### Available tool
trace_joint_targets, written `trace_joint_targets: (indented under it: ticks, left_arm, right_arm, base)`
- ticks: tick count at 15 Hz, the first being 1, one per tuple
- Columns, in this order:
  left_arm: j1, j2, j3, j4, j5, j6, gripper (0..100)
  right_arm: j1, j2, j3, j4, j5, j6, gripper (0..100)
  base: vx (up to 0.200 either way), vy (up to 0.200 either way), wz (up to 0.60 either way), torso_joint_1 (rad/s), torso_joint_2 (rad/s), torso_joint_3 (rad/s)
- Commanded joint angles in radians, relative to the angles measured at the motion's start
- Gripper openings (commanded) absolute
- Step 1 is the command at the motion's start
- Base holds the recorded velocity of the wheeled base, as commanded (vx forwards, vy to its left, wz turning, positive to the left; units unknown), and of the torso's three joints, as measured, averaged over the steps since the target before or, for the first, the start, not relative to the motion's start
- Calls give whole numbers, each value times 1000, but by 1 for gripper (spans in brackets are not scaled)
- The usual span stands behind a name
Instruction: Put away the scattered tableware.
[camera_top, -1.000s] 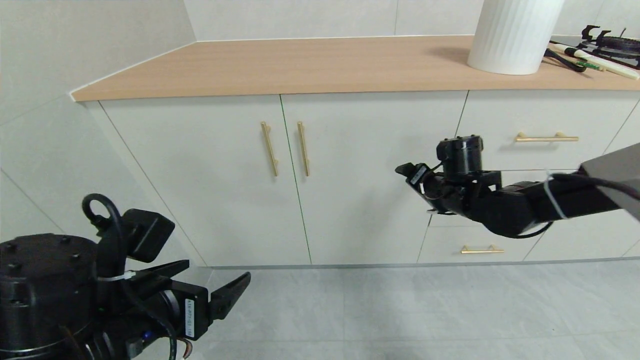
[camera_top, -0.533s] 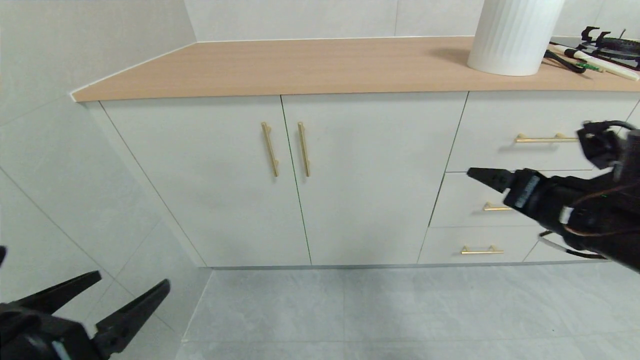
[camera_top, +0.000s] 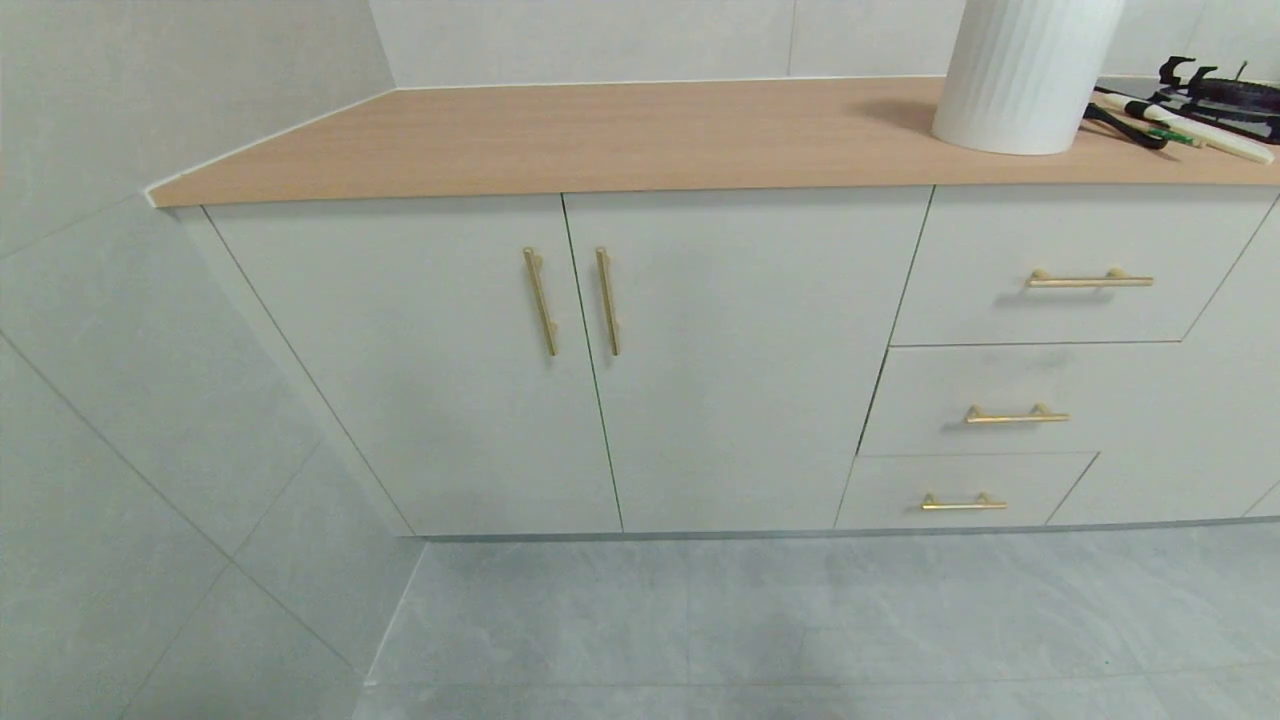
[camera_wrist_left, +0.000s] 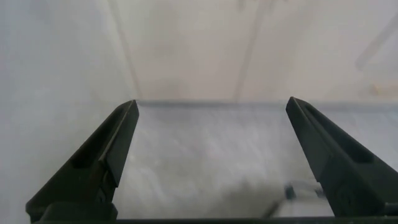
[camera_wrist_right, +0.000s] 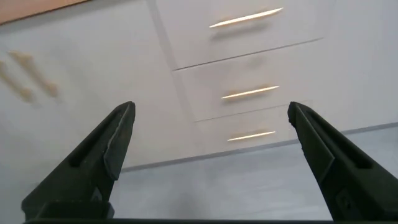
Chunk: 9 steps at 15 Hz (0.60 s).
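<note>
Scattered tableware (camera_top: 1185, 118), dark and pale long-handled utensils, lies at the far right of the wooden countertop (camera_top: 600, 130), beside a tall white ribbed container (camera_top: 1025, 80). In the left wrist view my left gripper (camera_wrist_left: 211, 106) is open with nothing between its fingers, low over the grey floor in front of the cabinet's base. My right gripper (camera_wrist_right: 210, 109) is open and empty too, facing the stack of three drawers (camera_wrist_right: 249, 56) from a distance.
Below the counter are two cabinet doors (camera_top: 570, 360) with vertical gold handles, and to their right three drawers (camera_top: 1060, 270) with horizontal gold handles, all closed. A tiled wall (camera_top: 120, 330) runs along the left. Grey floor tiles (camera_top: 760, 620) lie in front.
Both arms have left the head view. The left arm moved to the left; the right arm drew back to the right, away from the drawers.
</note>
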Motion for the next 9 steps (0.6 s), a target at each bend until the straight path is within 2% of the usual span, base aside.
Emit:
trace_joint_targets:
  ticks: [1,2,3,4,5,6,7,8,9]
  left_arm:
    - [102,-151,15,30,9,27,100]
    - [136,-148,28,30,41,18,100]
    - [142,-148,34,30,88,5,100]
    - [188,-153,39,29,108,9,100]
    - [252,-196,44,30,88,35,100]
    - [277,-229,62,29,53,73,100]
    - [275,-226,73,23,62,78,100]
    - [272,-239,119,-2,96,88,100]
    - [267,-246,157,-7,85,110,100]
  right_arm:
    - [-100,-313,-8,167,-39,-115,100]
    - [-114,-313,-7,139,-107,-124,100]
    - [-155,-318,0,130,-117,-133,100]
    - [-215,-361,18,141,-90,-153,100]
    - [-236,-399,55,150,-51,-185,100]
    - [-235,-401,81,139,-60,-211,100]
    - [-235,-401,87,128,-71,-215,100]
    - [-233,-410,144,115,-70,-218,100]
    - [-233,-413,202,115,-67,-219,100]
  base:
    - [0,0,0,0,0,0]
    - [0,0,0,0,0,0]
    - [0,0,0,0,0,0]
    - [0,0,0,0,0,0]
    - [0,0,0,0,0,0]
    - [0,0,0,0,0,0]
    - [0,0,0,0,0,0]
    - [0,0,0,0,0,0]
    - [0,0,0,0,0,0]
